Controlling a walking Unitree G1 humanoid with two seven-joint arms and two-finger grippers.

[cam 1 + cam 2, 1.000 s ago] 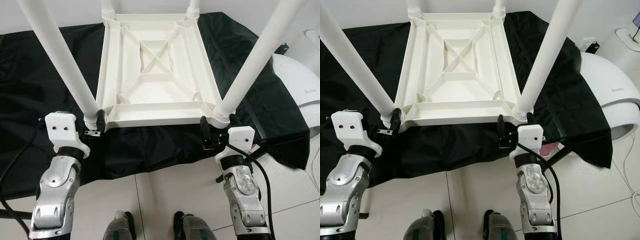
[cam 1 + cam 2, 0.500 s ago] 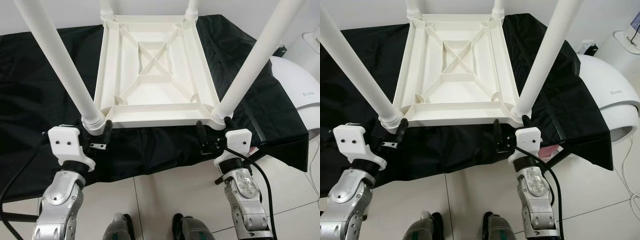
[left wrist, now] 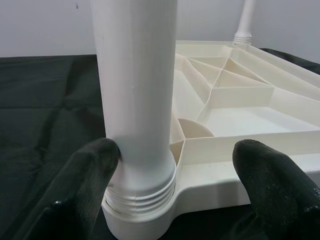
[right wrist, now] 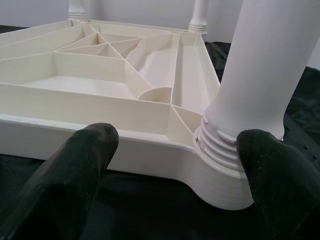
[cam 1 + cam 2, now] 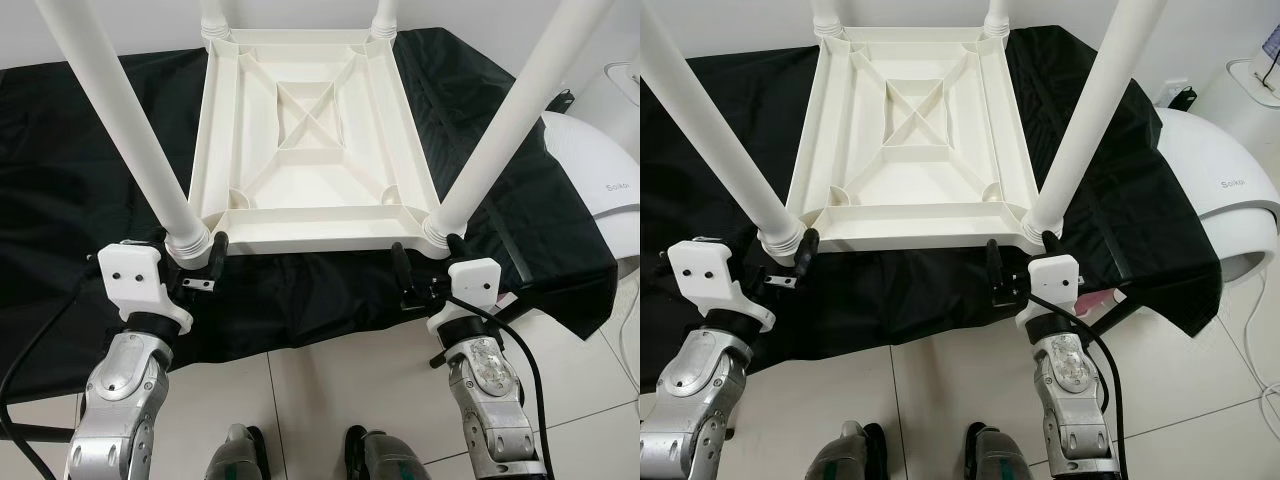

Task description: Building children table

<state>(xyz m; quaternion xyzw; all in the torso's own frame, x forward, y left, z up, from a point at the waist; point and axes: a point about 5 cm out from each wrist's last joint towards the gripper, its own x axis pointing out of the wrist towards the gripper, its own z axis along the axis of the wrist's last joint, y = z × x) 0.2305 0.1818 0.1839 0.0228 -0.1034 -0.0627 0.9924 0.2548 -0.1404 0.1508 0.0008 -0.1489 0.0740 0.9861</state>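
Note:
A white plastic children's table (image 5: 310, 130) lies upside down on a black cloth (image 5: 70, 200), with its legs pointing up. My left gripper (image 5: 190, 252) is open around the base of the near left leg (image 5: 130, 120). In the left wrist view one finger (image 3: 85, 180) touches that leg (image 3: 137, 90) and the other stands apart from it. My right gripper (image 5: 428, 260) is open at the near right corner. Its fingers (image 4: 75, 165) stand on either side of the near right leg's threaded base (image 4: 225, 150) with the right one touching it.
A white rounded appliance (image 5: 600, 190) stands on the floor at the right, against the cloth. Pale floor tiles (image 5: 330, 380) lie between me and the cloth, and my feet (image 5: 240, 455) are at the bottom. A black cable (image 5: 20, 350) trails at the left.
My left gripper has shifted slightly right and toward me, with its fingers still astride the near left leg's base. The right gripper has barely moved at the near right corner.

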